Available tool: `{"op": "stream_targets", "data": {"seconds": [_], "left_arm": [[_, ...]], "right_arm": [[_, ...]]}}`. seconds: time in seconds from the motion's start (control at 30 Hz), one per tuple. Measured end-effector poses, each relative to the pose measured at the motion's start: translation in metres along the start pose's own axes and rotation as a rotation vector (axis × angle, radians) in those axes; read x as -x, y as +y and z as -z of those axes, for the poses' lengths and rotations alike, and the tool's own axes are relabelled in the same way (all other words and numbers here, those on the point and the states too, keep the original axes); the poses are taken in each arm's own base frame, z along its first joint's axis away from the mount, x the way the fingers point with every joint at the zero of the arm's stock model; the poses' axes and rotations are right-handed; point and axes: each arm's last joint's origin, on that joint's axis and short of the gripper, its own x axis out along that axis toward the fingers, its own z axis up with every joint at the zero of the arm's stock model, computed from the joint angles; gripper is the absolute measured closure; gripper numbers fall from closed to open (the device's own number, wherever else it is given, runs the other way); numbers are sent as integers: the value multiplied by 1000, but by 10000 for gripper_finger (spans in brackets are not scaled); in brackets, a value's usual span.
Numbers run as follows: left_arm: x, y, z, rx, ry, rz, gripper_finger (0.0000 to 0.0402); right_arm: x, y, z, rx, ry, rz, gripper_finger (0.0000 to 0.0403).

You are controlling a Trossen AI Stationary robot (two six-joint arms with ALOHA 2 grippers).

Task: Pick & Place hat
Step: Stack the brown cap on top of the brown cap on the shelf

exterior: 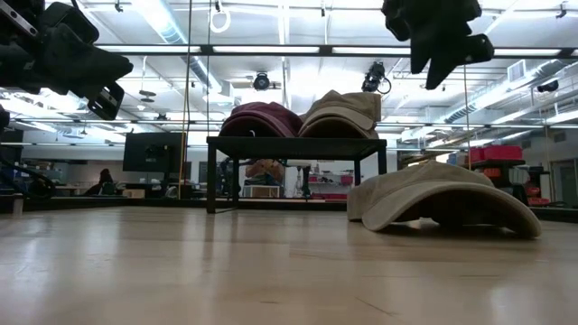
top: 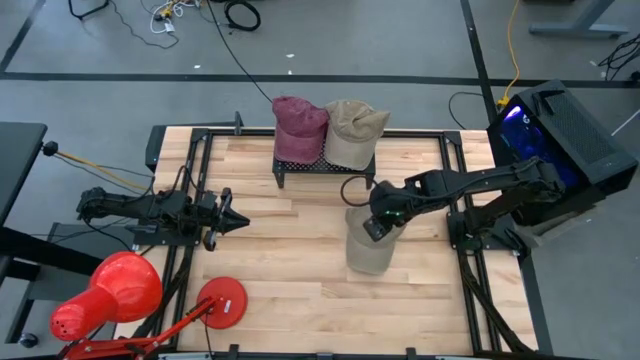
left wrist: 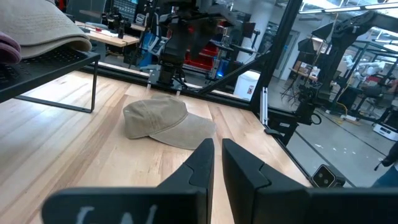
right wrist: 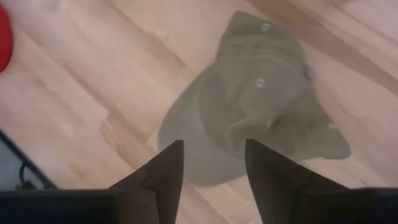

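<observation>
Tan hat (top: pixel 368 250) flat on table (top: pixel 290 290), at six o'clock beneath right gripper (top: pixel 383 222), fingers parted, empty; left gripper (top: pixel 232 217) nearly pinched together, at nine o'clock; only low view shows clear air between gripper and hat.

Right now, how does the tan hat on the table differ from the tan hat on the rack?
The table hat lies flat on the wood, alone under the right gripper, whose fingers are open. The rack hat sits raised on the black rack, beside a maroon hat. Both are tan caps.

In the high view the right tool (top: pixel 378 226) covers part of the tan hat (top: pixel 368 250), and the red lamp (top: pixel 105 296) is cut off by the picture's edge.
</observation>
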Motion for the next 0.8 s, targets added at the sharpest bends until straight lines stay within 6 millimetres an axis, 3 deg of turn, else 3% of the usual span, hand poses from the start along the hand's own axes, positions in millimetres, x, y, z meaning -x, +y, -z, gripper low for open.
{"op": "stream_targets", "data": {"seconds": [0.3,0.8], "left_arm": [[0,0,0,0,0,0,362],[0,0,0,0,0,-1,362]], "right_arm": [[0,-2,-1,-87,-57,40,232],[0,0,-3,-70,-70,21,232]]}}
